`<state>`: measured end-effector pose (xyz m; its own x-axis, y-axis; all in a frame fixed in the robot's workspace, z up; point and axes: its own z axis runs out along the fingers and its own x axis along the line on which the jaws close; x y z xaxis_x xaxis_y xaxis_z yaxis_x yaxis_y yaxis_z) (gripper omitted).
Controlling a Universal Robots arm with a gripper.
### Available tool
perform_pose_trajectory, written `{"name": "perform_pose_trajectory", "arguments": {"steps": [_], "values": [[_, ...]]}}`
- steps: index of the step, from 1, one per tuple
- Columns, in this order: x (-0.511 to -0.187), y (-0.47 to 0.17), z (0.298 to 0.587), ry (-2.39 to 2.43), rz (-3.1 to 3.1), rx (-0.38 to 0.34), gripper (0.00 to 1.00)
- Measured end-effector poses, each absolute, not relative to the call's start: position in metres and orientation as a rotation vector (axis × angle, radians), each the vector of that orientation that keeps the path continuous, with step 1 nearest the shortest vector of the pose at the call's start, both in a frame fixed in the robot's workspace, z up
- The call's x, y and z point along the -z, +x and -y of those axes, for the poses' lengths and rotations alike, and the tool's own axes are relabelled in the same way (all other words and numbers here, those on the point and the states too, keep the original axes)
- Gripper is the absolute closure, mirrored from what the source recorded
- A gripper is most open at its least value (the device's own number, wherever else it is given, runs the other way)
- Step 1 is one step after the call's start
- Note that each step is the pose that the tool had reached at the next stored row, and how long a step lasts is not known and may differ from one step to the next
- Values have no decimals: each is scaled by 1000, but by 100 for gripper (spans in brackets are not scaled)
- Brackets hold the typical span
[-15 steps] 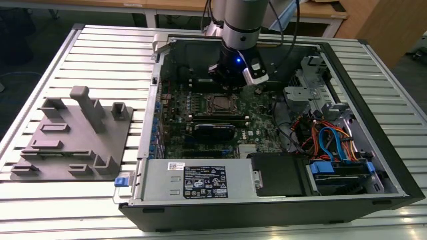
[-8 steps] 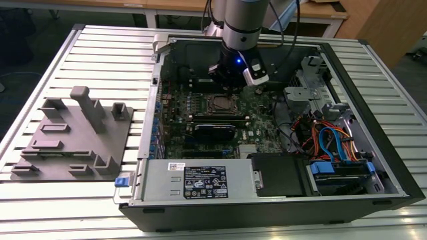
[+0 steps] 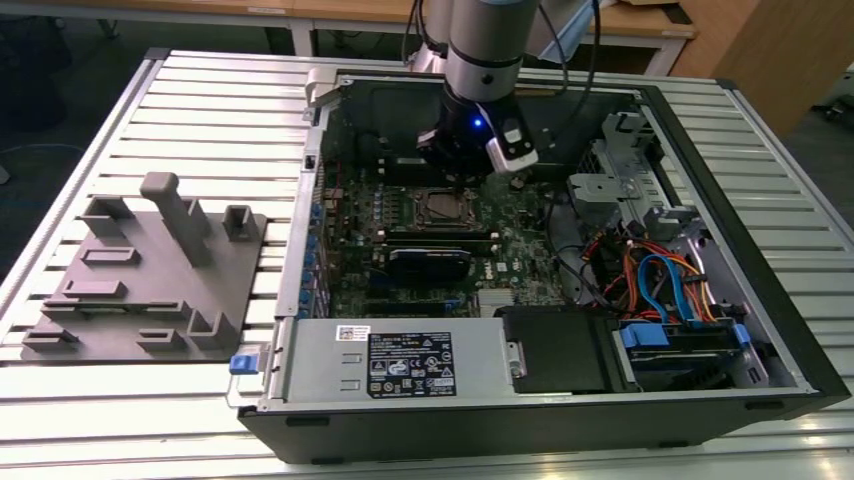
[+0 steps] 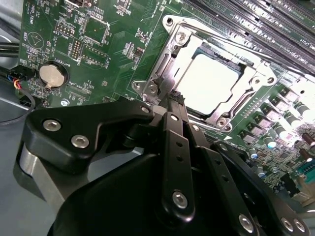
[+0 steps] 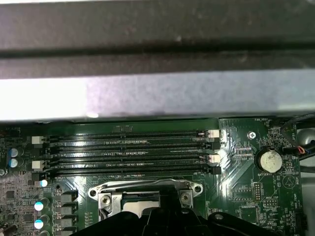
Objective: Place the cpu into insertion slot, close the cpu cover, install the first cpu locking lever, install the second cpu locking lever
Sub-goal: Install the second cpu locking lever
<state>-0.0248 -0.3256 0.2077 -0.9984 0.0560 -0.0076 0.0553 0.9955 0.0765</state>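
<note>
My claw (image 4: 173, 98) is pinched shut, holding nothing, tips at the cover (image 4: 209, 81) edge over the chip (image 4: 211, 83). Risk: tips slip off, scrape the board (image 4: 98, 44).

Printed matter, exterior view: a large black label (image 3: 410, 367) with rows of small white marks and a smaller white label (image 3: 352, 333) near one corner, both on the flat top of the silver housing (image 3: 320, 375) along the near edge of the computer case (image 3: 561, 425); no word or number on either is legible. Both wrist views: fine white lettering and component outlines cover the green motherboard (image 4: 113, 49) around the insertion slot (image 4: 220, 119), too small to read. A white outlined triangle sign (image 4: 35, 38) stands on the board near the coin cell (image 4: 52, 74).
</note>
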Motion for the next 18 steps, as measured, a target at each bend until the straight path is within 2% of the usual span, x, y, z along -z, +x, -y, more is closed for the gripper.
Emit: {"name": "perform_pose_trajectory", "arguments": {"steps": [18], "values": [[-223, -25, 327, 87, -3128, -120, 90]]}}
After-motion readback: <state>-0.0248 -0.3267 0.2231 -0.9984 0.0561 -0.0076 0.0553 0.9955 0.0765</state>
